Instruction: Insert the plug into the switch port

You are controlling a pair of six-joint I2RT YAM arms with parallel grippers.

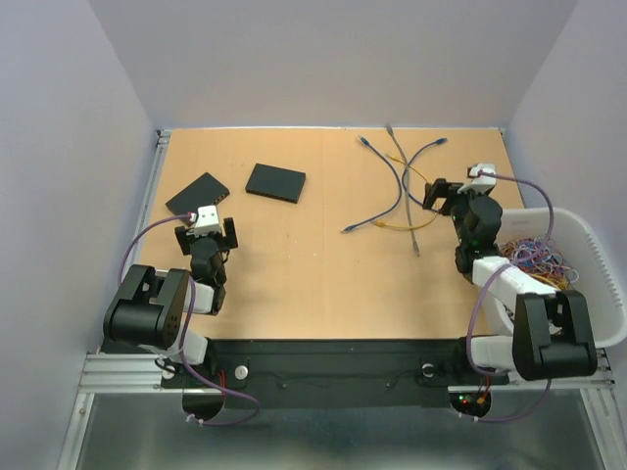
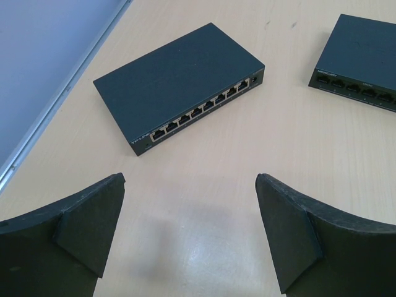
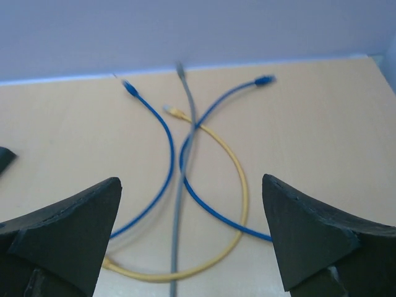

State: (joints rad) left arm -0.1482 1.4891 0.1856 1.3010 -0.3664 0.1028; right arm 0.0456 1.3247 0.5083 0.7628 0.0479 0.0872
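Observation:
A black switch (image 1: 197, 194) lies at the far left with a second black switch (image 1: 275, 182) to its right. In the left wrist view the near switch (image 2: 179, 86) shows its row of ports (image 2: 201, 111), and the second switch (image 2: 365, 59) is at the top right. My left gripper (image 1: 206, 233) (image 2: 190, 235) is open and empty, just short of the near switch. Blue (image 3: 162, 154), yellow (image 3: 238, 185) and grey (image 3: 182, 179) cables cross on the table (image 1: 392, 191), with a blue plug (image 3: 265, 80) and a yellow plug (image 3: 176, 112) at their far ends. My right gripper (image 1: 446, 196) (image 3: 192, 238) is open and empty above the cables.
A white basket (image 1: 598, 245) holding a tangle of coloured cables stands at the right edge beside the right arm. Pale walls close the table at the back and both sides.

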